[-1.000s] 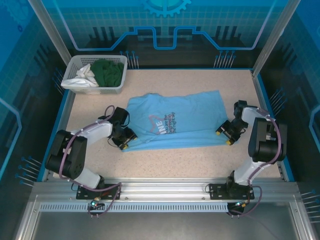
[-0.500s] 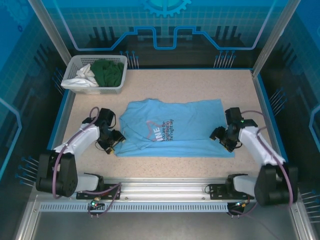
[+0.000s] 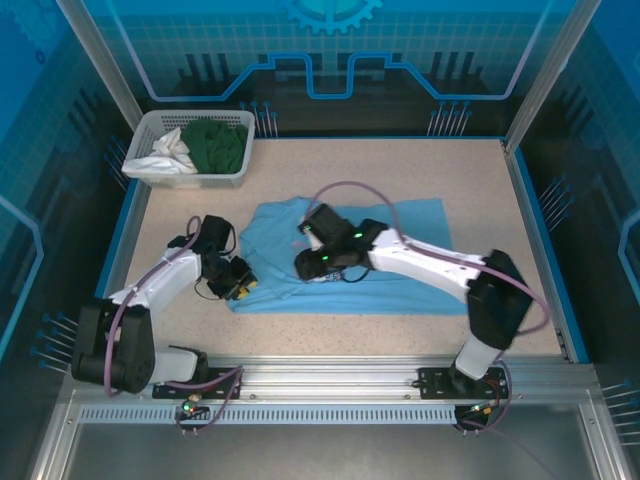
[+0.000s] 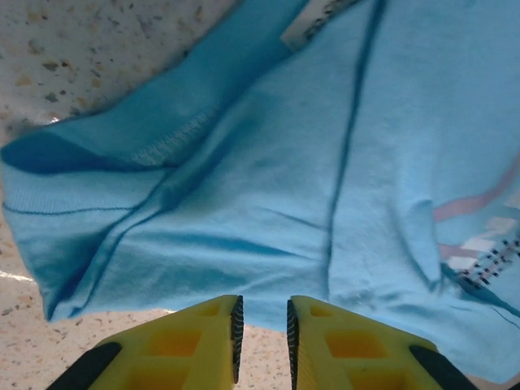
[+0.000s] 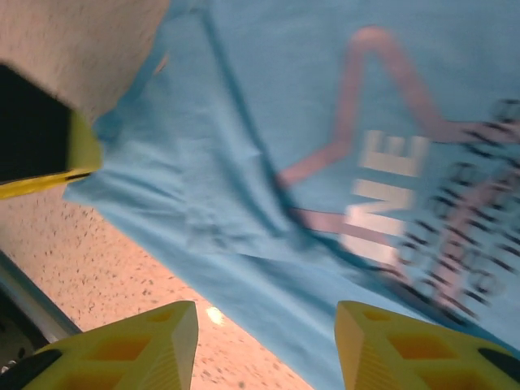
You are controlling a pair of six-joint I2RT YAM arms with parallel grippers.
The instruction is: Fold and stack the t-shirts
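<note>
Left wrist: left gripper, jaws narrowly parted and empty, should bite the light blue cloth t-shirt at its six-o'clock hem; right gripper gapes empty.

T-shirt lies mid table; basket in the far-left corner holds 2 garments; left gripper at the T-shirt's left edge, right gripper over its middle.

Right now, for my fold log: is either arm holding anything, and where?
Right fingers: open over the light blue t-shirt, holding nothing. Left fingers: nearly closed at its edge; grip cannot be told.
</note>
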